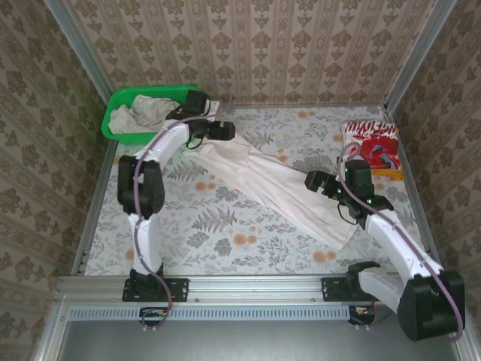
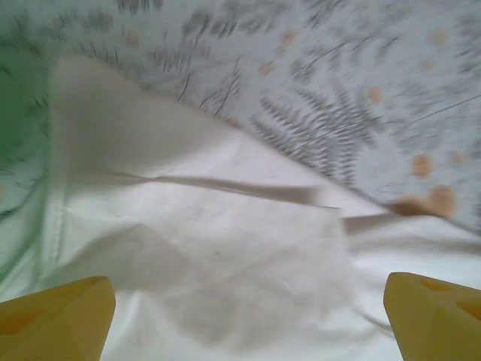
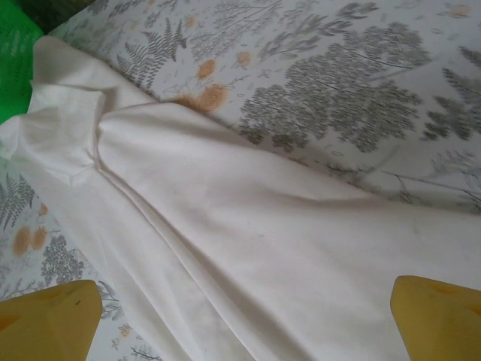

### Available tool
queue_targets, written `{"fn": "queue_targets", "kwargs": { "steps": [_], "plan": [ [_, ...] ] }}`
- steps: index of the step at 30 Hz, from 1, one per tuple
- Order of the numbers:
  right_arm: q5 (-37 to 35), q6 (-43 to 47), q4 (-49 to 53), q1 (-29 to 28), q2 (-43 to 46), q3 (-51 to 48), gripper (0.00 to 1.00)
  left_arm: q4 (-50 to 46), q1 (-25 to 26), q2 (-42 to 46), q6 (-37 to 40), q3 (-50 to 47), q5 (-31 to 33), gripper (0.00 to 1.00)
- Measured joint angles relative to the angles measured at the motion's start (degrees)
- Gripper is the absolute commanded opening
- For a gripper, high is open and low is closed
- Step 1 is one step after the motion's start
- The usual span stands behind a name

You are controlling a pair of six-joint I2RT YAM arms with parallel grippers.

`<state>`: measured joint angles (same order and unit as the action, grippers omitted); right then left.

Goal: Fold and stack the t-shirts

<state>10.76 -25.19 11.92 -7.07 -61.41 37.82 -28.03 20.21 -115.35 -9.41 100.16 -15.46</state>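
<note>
One patterned shirt (image 1: 372,143) lies folded far right of the basket (image 1: 150,92), a crumpled shirt (image 1: 146,113) waits inside it, and an off-white shirt (image 1: 278,188) sprawls unfolded beside it, beneath wide-spread left fingers (image 2: 56,316) and right fingers (image 3: 45,320).

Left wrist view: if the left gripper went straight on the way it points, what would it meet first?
The off-white t-shirt, spread directly ahead of the left gripper, framed by its open jaws. Depth is unclear in the blur, but the cloth seems close, with the fern-print table beneath it.
</note>
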Motion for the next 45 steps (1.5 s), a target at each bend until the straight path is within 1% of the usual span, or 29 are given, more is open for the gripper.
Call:
{"fn": "queue_targets", "kwargs": {
  "steps": [6, 9, 14, 15, 18, 21, 23, 26, 29, 32, 38, 42, 45],
  "plan": [
    [-0.20, 9.33, 0.17, -6.67, -16.61, 15.45, 0.94, 12.98, 1.53, 23.69, -0.85, -24.37, 3.21, 1.00],
    [-1.38, 13.00, 0.11, -11.47, -27.15, 24.87, 0.91, 15.93, 2.64, 32.37, -1.36, -36.72, 5.73, 1.00],
    [-2.69, 17.22, 1.33, -20.44, -45.35, 41.99, 0.87, 16.48, 5.14, 47.08, -1.51, -55.17, 10.67, 1.00],
    [-2.91, 17.84, 1.81, -22.29, -49.00, 45.90, 0.84, 16.41, 5.40, 50.31, -1.51, -57.86, 11.50, 1.00],
    [-3.08, 19.26, 3.85, -26.82, -58.12, 56.19, 0.71, 16.11, 5.53, 59.14, -1.49, -63.10, 14.43, 1.00],
    [-2.91, 19.65, 7.32, -29.94, -66.64, 67.19, 0.61, 16.06, 5.53, 65.07, -1.44, -65.51, 17.11, 1.00],
    [-2.86, 19.19, 10.43, -31.01, -72.04, 74.51, 0.56, 16.06, 5.53, 67.08, -1.25, -65.85, 18.64, 1.00],
    [-3.17, 18.51, 16.68, -30.95, -80.32, 86.68, 0.52, 16.11, 5.53, 68.22, -0.83, -65.85, 20.41, 1.00],
    [-3.96, 17.44, 23.50, -29.46, -87.54, 97.85, 0.49, 16.11, 5.53, 67.98, -0.55, -65.85, 21.29, 1.00],
    [-4.26, 15.50, 28.76, -27.02, -92.26, 104.85, 0.46, 16.13, 5.53, 67.60, -0.39, -65.85, 21.38, 1.00],
    [-3.23, 9.90, 31.82, -20.04, -93.18, 106.84, 0.46, 18.62, 5.53, 66.53, -0.35, -65.85, 20.76, 1.00],
    [-3.06, 7.02, 32.00, -14.58, -93.18, 106.86, 0.47, 20.87, 5.53, 63.87, 0.31, -65.85, 18.32, 1.00],
    [-3.06, 5.38, 31.80, -10.69, -93.18, 106.86, 0.47, 23.96, 7.08, 61.11, 1.62, -65.94, 16.59, 1.00]
  ]
}}
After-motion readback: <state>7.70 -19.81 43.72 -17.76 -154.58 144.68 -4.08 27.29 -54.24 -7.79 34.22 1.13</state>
